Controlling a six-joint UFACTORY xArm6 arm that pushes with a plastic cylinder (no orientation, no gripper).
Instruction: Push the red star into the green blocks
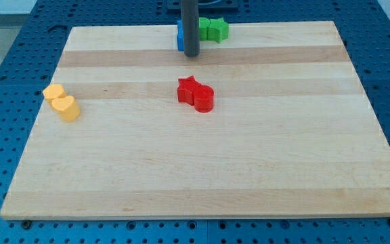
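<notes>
A red star point(187, 89) lies near the board's middle, touching a red round block point(204, 98) at its lower right. A green star point(216, 29) and a second green block point(203, 26), partly hidden behind the rod, sit at the view's top centre. My tip point(191, 53) rests on the board just below and left of the green blocks, above the red star and apart from it. A blue block point(180, 35) stands just left of the rod, mostly hidden by it.
Two yellow blocks, a hexagon-like one point(53, 92) and a heart-like one point(67, 108), touch each other near the view's left edge. The wooden board point(202, 169) lies on a blue perforated table.
</notes>
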